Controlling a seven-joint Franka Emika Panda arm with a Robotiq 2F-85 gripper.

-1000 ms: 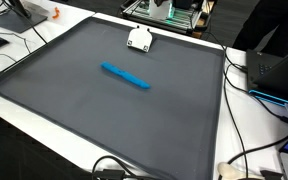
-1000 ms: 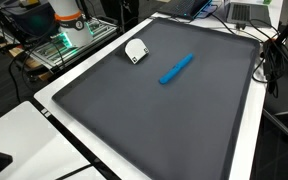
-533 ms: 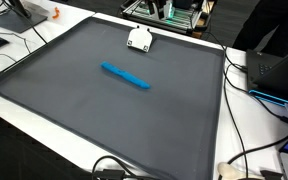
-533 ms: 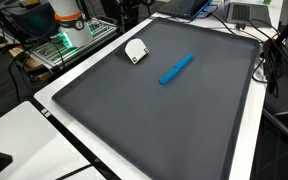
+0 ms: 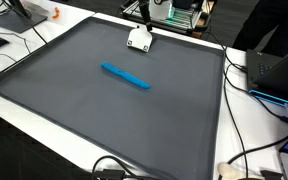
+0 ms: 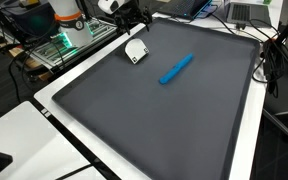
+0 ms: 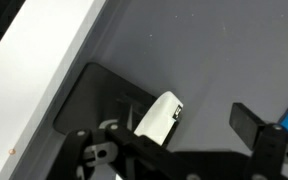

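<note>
Pincer: black two-finger pincer (image 6: 130, 16) hangs wide open over the mat's edge; I see nothing in it.
White piece: small white plastic device (image 6: 135, 50) lies on the dark grey mat (image 6: 164, 125), nearest the pincer, not touched.
Marker: blue plastic marker (image 6: 176, 68) lies mid-mat, apart from the device.

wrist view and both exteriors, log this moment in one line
gripper: jaws open, empty | place: above white object, not touching | blue marker: flat on grey mat, apart from both
</note>
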